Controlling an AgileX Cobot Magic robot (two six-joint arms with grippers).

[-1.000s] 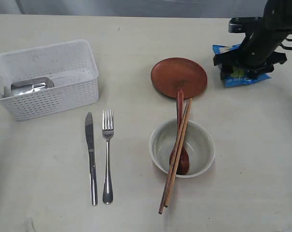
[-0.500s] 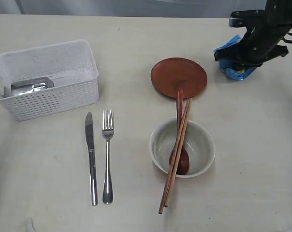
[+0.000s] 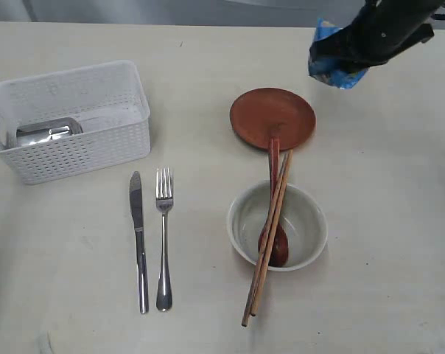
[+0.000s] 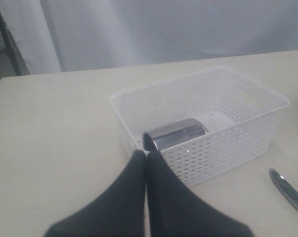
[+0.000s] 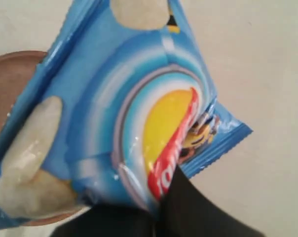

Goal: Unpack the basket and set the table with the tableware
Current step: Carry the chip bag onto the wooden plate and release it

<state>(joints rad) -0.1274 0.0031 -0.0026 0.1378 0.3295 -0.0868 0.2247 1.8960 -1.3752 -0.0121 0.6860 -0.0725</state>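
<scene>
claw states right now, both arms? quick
Left claw: closed, holding nothing, by the basket.
Right claw: closed on the blue chip bag.

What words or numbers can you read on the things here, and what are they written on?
Blue chip bag: white letters on a red banner, only partly in view and turned sideways; too blurred to read.
Blue chip bag: tiny dark print beside that banner; too small to read.
Basket, steel cup, knife, fork: no words, numbers or signs show.
</scene>
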